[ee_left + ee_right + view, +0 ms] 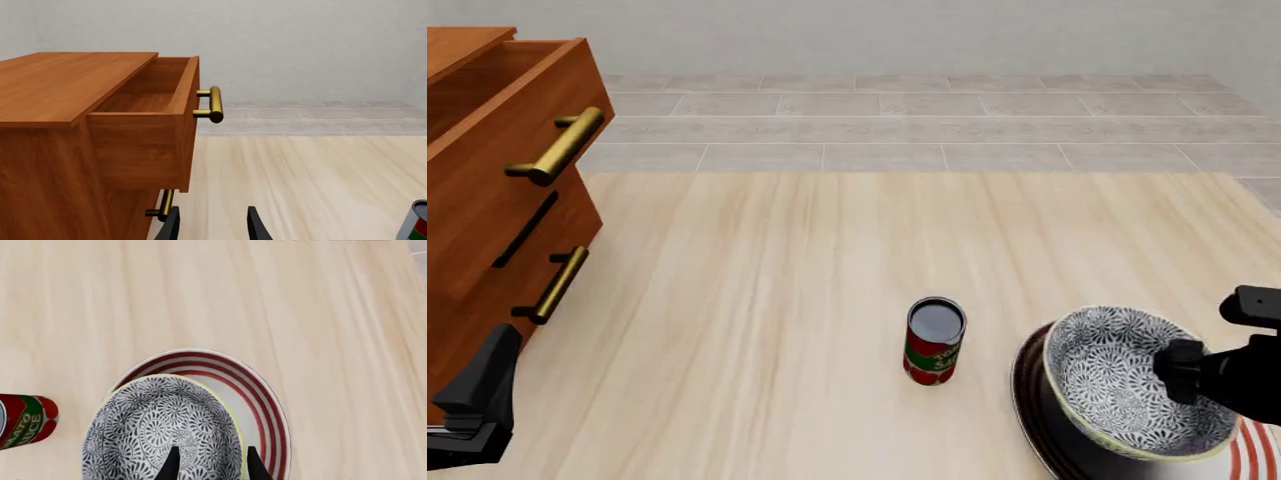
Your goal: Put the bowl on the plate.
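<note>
The bowl point(1114, 390), grey-and-white floral with a pale rim, sits over the left part of the red-ringed white plate point(1252, 455) at the front right of the table. In the right wrist view the bowl point(157, 427) covers much of the plate point(263, 405). My right gripper point(1190, 372) is at the bowl's right rim. Its fingers point(172, 465) stand apart, one inside the bowl and one outside, so the right gripper point(212, 467) is open astride the rim. My left gripper point(483, 395) is open and empty at the front left, beside the cabinet, and the left gripper point(212, 226) looks past it.
A red-and-green tomato can point(934, 341) stands upright just left of the plate. A wooden cabinet point(487, 200) with brass handles fills the left side, its top drawer point(150, 107) pulled open. A tiled strip and a grey wall lie beyond the table.
</note>
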Controlling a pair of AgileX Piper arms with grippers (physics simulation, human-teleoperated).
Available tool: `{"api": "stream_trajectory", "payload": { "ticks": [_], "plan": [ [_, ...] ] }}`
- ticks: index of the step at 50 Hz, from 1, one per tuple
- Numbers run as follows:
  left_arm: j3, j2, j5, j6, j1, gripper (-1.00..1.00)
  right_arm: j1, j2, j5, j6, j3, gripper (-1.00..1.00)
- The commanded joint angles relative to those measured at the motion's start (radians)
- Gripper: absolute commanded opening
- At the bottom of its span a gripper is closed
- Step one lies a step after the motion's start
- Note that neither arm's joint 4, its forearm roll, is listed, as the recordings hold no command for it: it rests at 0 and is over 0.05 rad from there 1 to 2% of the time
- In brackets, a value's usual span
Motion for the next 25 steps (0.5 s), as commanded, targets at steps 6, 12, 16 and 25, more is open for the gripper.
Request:
{"api": "stream_trajectory", "payload": {
  "ticks": [6,12,16,25],
  "plan": [
    [0.000,-0.001,0.000,-0.001,0.000,1.00,-0.013,-0.004,0.028,-0.020,-0.032,1.00],
    [0.000,-0.001,0.000,-0.002,-0.001,1.00,-0.021,-0.020,0.058,-0.030,-0.065,1.00],
    [0.000,0.001,0.000,0.001,0.000,1.00,-0.027,-0.020,0.064,-0.037,-0.083,1.00],
    [0.000,0.001,0.000,0.001,0.000,1.00,-0.036,-0.048,0.106,-0.051,-0.124,1.00]
  ]
}}
